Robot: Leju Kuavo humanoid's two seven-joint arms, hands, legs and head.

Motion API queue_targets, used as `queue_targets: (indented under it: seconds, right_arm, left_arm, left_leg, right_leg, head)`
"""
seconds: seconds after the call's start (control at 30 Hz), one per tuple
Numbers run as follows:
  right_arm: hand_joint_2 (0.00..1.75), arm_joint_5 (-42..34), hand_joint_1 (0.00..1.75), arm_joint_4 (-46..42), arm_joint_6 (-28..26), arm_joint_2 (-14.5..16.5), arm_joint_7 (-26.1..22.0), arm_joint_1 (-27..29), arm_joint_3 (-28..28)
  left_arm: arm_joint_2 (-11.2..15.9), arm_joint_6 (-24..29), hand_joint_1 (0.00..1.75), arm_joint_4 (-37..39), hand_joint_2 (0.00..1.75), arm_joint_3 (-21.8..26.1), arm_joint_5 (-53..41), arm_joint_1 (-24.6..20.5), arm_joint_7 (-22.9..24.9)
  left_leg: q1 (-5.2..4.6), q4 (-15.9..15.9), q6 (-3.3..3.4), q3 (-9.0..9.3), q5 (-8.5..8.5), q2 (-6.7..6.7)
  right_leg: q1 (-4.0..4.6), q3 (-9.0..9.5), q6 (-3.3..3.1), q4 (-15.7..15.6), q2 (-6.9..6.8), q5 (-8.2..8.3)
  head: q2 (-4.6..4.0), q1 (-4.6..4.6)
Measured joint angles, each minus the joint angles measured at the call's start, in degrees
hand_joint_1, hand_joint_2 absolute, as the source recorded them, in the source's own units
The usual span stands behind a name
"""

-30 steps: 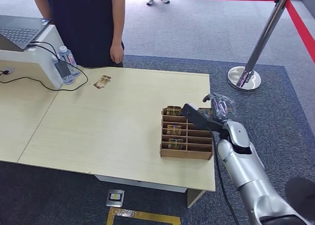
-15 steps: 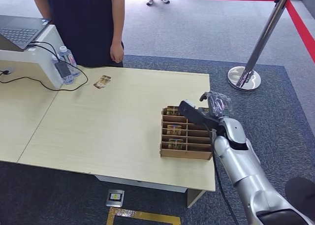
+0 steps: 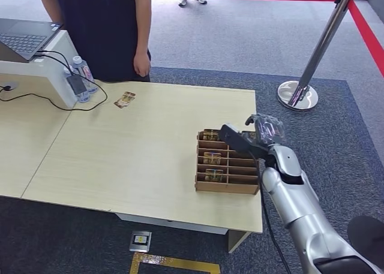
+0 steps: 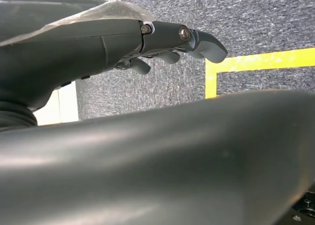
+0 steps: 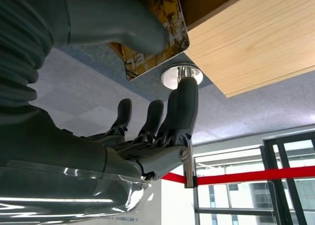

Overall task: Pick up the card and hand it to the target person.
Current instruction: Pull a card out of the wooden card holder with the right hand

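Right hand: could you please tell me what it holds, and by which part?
The right hand holds nothing: its thumb lies across the card's face, while the fingers stand clear.

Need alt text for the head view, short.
The robot's right hand reaches over the far right corner of a wooden card tray on a pale table. A person stands at the far side, near two loose cards.

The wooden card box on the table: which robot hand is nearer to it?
Right. The right hand is at the wooden card box's far right corner, thumb against a card. The left hand hangs over carpet beside the robot's body.
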Motion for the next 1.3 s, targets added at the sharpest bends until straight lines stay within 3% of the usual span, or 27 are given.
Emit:
queue_targets:
  seconds: [0.47, 0.5, 0.63, 0.67, 1.3]
  right_arm:
    - [1.75, -0.2, 0.89, -0.3, 0.0, -0.8, -0.1, 0.7, 0.0]
    - [1.75, -0.2, 0.95, -0.3, 0.0, -0.8, -0.1, 0.7, 0.0]
    - [1.75, -0.3, 1.71, -0.4, 0.0, -0.9, -0.1, 0.8, 0.0]
    - [1.75, -0.3, 1.75, -0.4, 0.0, -0.9, -0.1, 0.9, 0.0]
    - [1.75, -1.2, 1.75, -0.8, -0.6, -1.0, -2.9, 0.8, 0.0]
  left_arm:
    - [0.0, 0.0, 0.0, 0.0, 0.0, 0.0, -0.2, 0.0, -0.1]
    - [0.0, 0.0, 0.0, 0.0, 0.0, 0.0, -0.2, 0.0, -0.1]
    - [0.0, 0.0, 0.0, 0.0, 0.0, 0.0, -0.2, 0.0, -0.2]
    - [0.0, 0.0, 0.0, 0.0, 0.0, 0.0, -0.2, 0.0, -0.2]
    - [0.0, 0.0, 0.0, 0.0, 0.0, 0.0, 0.2, 0.0, -0.6]
  left_leg:
    - [0.0, 0.0, 0.0, 0.0, 0.0, 0.0]
    - [0.0, 0.0, 0.0, 0.0, 0.0, 0.0]
    - [0.0, 0.0, 0.0, 0.0, 0.0, 0.0]
    - [0.0, 0.0, 0.0, 0.0, 0.0, 0.0]
    - [0.0, 0.0, 0.0, 0.01, 0.01, 0.0]
  right_leg:
    - [0.0, 0.0, 0.0, 0.0, 0.0, 0.0]
    - [0.0, 0.0, 0.0, 0.0, 0.0, 0.0]
    - [0.0, 0.0, 0.0, 0.0, 0.0, 0.0]
    - [0.0, 0.0, 0.0, 0.0, 0.0, 0.0]
    - [0.0, 0.01, 0.02, 0.0, 0.0, 0.03]
  head:
    - [0.0, -0.01]
    - [0.0, -0.01]
    - [0.0, 0.0]
    - [0.0, -0.01]
    - [0.0, 0.0]
